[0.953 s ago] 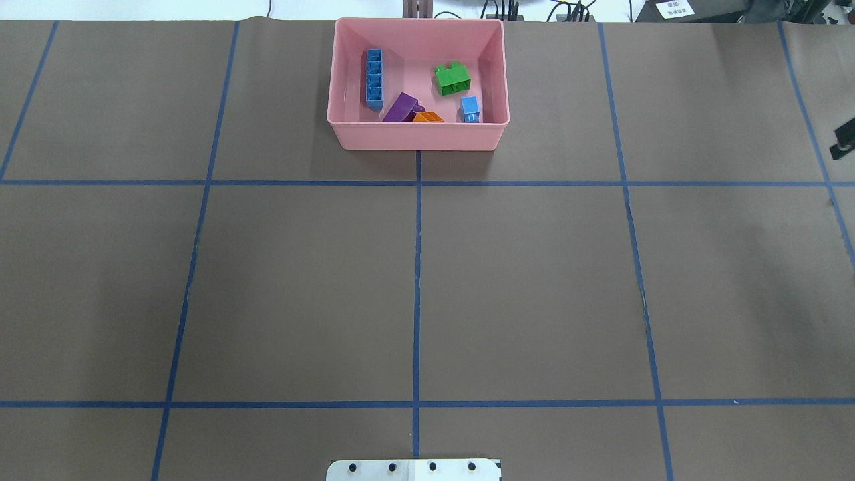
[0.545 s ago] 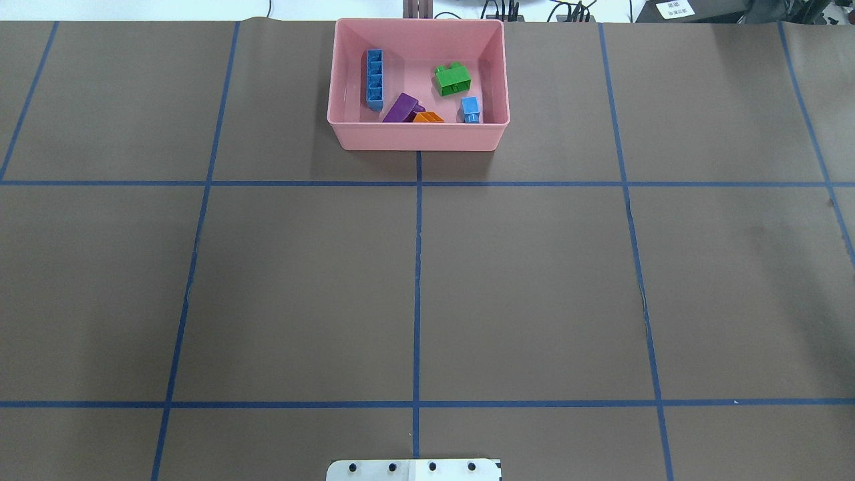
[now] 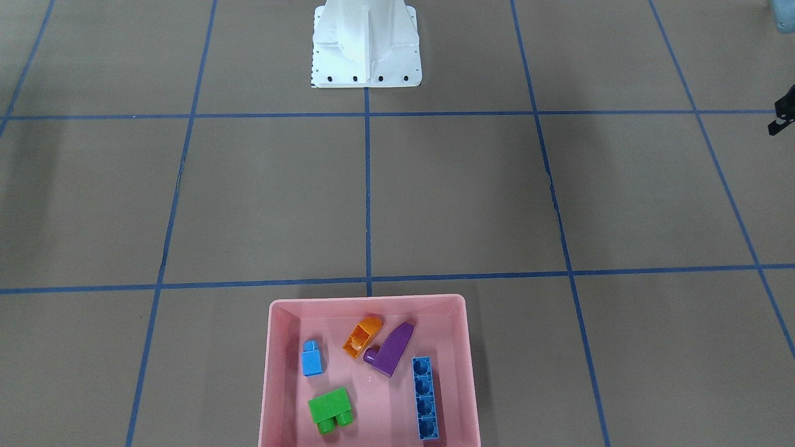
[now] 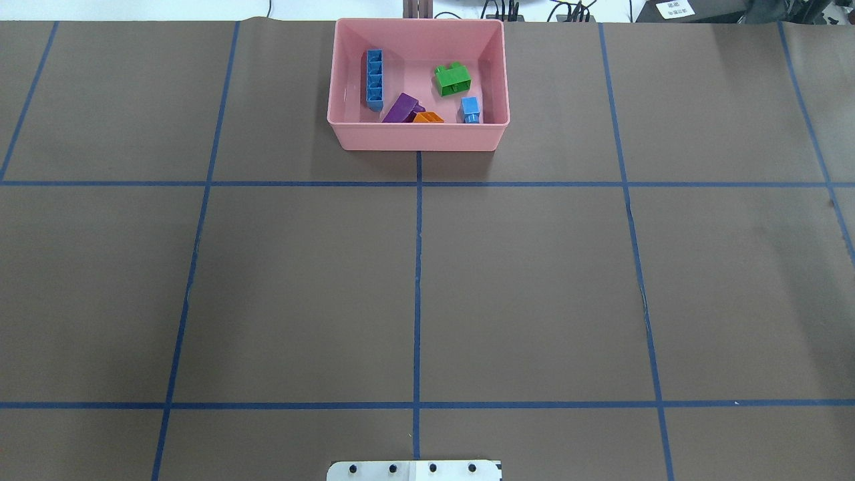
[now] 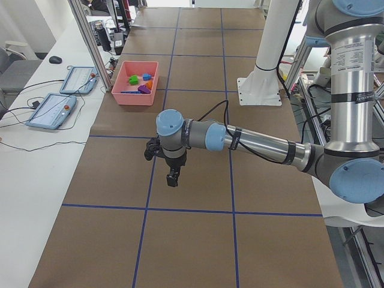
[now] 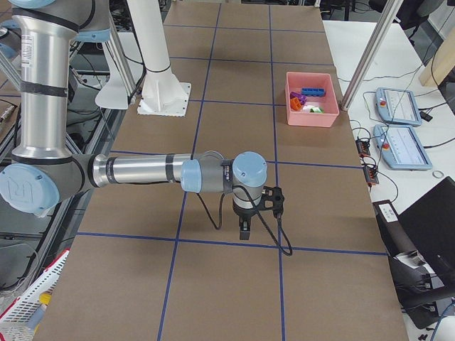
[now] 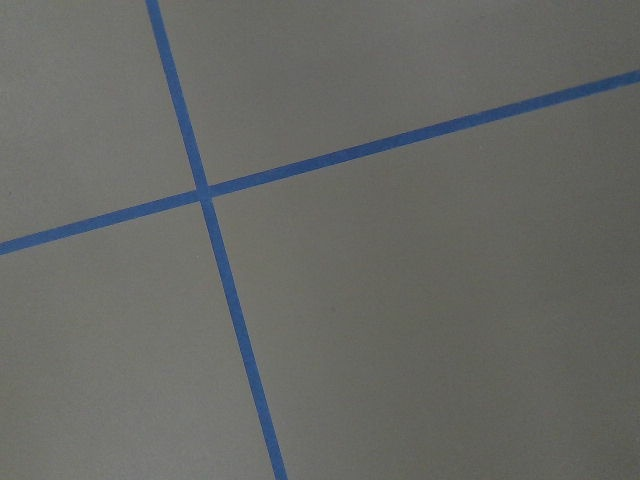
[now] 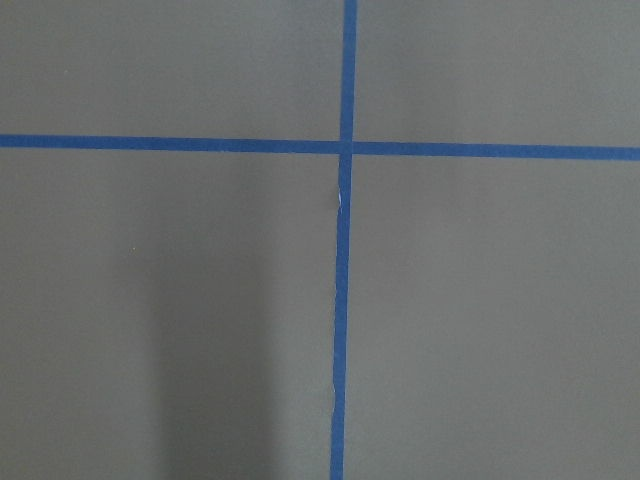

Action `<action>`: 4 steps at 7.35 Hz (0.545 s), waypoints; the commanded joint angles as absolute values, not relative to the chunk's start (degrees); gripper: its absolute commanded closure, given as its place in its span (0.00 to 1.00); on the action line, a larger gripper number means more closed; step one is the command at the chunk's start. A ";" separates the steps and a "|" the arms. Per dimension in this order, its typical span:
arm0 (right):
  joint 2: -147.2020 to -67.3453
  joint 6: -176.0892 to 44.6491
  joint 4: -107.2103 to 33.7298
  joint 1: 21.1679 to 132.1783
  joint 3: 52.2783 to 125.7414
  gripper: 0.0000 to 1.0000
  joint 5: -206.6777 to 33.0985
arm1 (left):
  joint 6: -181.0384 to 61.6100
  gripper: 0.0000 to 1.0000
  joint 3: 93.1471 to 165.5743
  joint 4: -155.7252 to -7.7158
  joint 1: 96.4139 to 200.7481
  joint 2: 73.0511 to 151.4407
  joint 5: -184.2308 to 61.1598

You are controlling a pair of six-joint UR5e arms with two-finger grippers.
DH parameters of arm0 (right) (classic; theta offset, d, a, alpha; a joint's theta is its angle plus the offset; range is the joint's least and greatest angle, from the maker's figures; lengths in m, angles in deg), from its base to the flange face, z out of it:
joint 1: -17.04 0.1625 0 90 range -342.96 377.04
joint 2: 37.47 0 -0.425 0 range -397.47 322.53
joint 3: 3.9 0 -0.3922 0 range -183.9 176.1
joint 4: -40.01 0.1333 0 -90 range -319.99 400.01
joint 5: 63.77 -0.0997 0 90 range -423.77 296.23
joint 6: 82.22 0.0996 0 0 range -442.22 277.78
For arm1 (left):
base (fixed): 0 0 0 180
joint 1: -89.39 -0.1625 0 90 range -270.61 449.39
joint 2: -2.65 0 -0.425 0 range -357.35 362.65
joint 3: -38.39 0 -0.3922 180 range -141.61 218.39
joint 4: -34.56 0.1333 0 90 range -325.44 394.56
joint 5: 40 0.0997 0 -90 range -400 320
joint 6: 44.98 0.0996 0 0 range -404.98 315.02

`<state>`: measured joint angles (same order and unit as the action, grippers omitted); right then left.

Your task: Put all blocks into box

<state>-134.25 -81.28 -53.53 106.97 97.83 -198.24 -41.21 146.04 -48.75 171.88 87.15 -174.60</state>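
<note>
The pink box (image 4: 417, 138) stands at the far middle of the table, and it also shows in the front-facing view (image 3: 271, 372). All five blocks lie inside it: long blue bar (image 4: 374, 79), green (image 4: 453, 79), small blue (image 4: 470, 108), purple (image 4: 401, 108), orange (image 4: 427, 117). My left gripper (image 5: 172, 178) hangs over bare table far from the box. A dark part of it (image 3: 781, 118) shows at the front-facing view's right edge. My right gripper (image 6: 244, 231) hangs over bare table at the other end. Both are open. Both wrist views show only table cover.
The white robot base (image 3: 366, 49) stands at the near middle edge (image 4: 414, 471). Blue tape lines (image 4: 417, 267) cross the brown table cover. Tablets lie on side benches (image 5: 57, 108) (image 6: 402, 145) beyond the table's far edge.
A dark part of my right arm at the overhead view's right edge one second ago has left that view. The box and blocks have not moved.
</note>
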 commanded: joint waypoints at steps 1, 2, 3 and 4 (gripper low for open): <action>-134.67 -81.60 -53.34 107.57 97.36 0.00 -198.68 | -41.21 0.00 145.52 -48.94 172.09 86.59 -176.93; -134.85 -81.69 -53.42 108.96 98.40 0.00 -198.94 | -41.20 0.00 145.53 -48.94 172.53 86.59 -176.94; -136.76 -81.08 -53.42 109.41 99.80 0.00 -198.94 | -41.73 0.00 145.88 -48.85 172.62 86.59 -176.85; -137.83 -79.69 -53.25 109.41 100.42 0.00 -198.86 | -41.73 0.00 146.06 -48.94 172.62 86.59 -177.02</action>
<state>-136.32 -80.92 -53.37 109.07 99.37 -198.88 -41.55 145.80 -48.89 172.52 86.62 -176.87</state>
